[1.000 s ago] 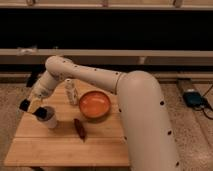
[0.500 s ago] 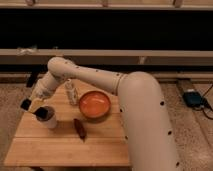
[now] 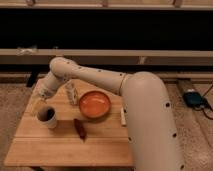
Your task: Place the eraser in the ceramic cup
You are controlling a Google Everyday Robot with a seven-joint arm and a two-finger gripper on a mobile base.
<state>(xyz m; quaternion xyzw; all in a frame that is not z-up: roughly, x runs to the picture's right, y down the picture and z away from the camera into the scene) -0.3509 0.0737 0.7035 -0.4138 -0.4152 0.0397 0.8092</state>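
Note:
The white handleless ceramic cup [image 3: 48, 118] stands upright at the left of the wooden table [image 3: 100, 147]. Its inside looks dark. My gripper [image 3: 40, 103] hangs just above and to the left of the cup's rim, at the end of the white arm [image 3: 90, 75] that reaches in from the right. I cannot make out the small black eraser as a separate thing; it may be hidden at the gripper or in the cup's dark inside.
A small white labelled bottle [image 3: 71, 93] stands behind the cup. An orange bowl [image 3: 95, 105] sits mid-table. A dark red elongated object [image 3: 80, 128] lies in front of it. A pale flat block [image 3: 123, 118] lies right of the bowl. A blue device [image 3: 193, 98] lies on the floor.
The gripper has shifted slightly to the right, staying just above the cup's left rim. The objects on the table have not moved.

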